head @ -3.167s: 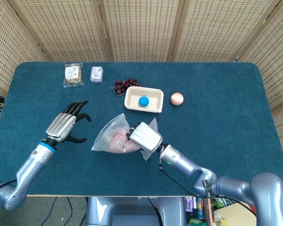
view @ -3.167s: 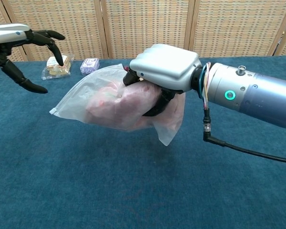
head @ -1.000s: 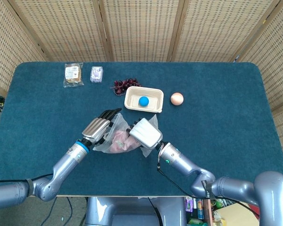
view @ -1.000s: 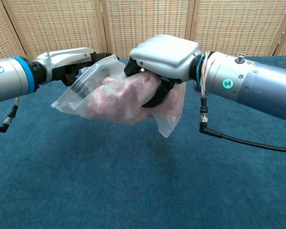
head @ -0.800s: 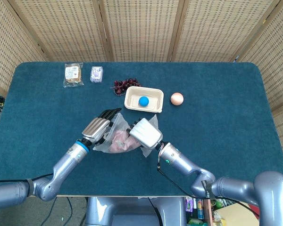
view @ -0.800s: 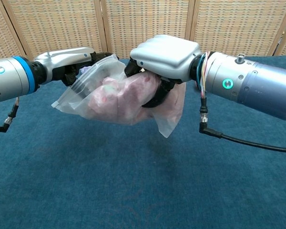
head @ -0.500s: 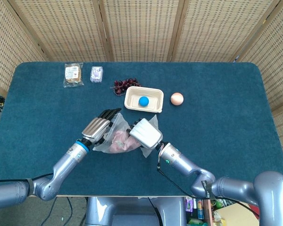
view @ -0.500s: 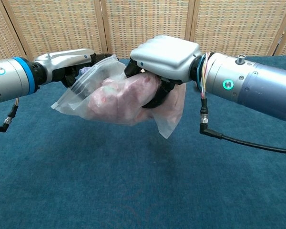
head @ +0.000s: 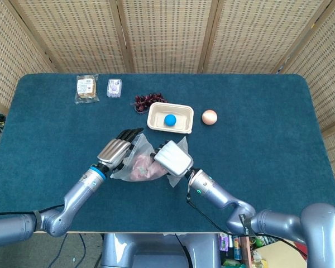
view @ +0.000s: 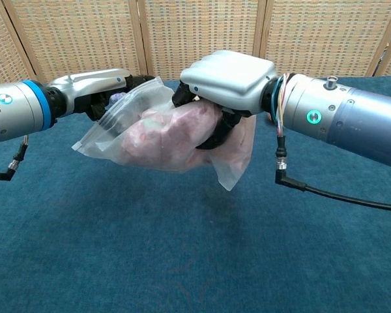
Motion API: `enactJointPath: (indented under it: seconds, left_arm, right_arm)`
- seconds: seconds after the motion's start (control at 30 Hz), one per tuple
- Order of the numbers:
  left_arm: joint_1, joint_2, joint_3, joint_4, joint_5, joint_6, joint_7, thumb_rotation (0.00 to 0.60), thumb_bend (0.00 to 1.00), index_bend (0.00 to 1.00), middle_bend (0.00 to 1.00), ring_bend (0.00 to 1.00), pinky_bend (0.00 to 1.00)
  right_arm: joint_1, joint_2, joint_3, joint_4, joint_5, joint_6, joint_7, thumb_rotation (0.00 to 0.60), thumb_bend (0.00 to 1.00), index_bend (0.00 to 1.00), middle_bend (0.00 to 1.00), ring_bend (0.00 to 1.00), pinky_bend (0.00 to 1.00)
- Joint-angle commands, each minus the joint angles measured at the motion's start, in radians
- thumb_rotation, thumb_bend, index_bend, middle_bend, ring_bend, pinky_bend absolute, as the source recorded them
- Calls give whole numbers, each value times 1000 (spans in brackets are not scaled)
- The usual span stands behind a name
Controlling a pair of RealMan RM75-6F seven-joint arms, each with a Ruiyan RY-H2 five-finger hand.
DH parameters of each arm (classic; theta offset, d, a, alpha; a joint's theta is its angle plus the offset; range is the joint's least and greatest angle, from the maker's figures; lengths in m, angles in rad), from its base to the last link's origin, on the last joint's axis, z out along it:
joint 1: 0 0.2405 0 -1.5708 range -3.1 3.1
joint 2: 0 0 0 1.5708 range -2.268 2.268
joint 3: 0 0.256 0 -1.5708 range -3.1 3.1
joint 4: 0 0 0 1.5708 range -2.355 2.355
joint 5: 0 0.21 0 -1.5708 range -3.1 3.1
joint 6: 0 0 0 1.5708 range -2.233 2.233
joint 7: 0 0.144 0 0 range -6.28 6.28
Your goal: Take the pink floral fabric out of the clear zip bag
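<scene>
Moved since three seconds back: your left robot hand (view: 101,88), now pinching the clear zip bag (view: 127,127) mouth. Right robot hand (view: 221,88) grips pink floral fabric (view: 173,134) through plastic; extraction pending.

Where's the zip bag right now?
The zip bag hangs above the table's near-centre, gripped by the right hand, with the left hand at its left end; the head view shows the tray just behind it.

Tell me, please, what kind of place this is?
Probably a robot test room, not a home: a table covered in blue cloth, woven screens behind it, and small practice items such as a tray.
</scene>
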Motion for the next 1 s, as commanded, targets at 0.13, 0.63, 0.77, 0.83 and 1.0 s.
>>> enactJointPath:
  seconds: [0.13,0.63,0.77,0.83,1.0]
  left_arm:
    - [-4,-15,0,21,12,-6,-17,600,864,709,0,0,0]
    - [-39,-56,-5,89,-10,-49,-8,600,866,710,0,0,0]
    - [-46,-54,-10,101,-25,-50,7,600,865,709,0,0,0]
    - [-48,-48,-11,103,-29,-48,17,600,865,710,0,0,0]
    - [-52,-29,-16,102,-41,-42,42,600,866,710,0,0,0]
  right_arm:
    - [-9,15,-15,-6,-6,-5,33,600,1000,634,630,612,657]
    - [-96,133,-26,-175,130,16,-151,600,2,0,0,0,79]
    - [-133,189,-63,-204,87,57,-155,600,0,0,0,0,77]
    - [-156,225,-93,-216,51,78,-149,600,0,0,0,0,77]
    - [-198,294,-174,-215,-70,121,-103,600,0,0,0,0,77]
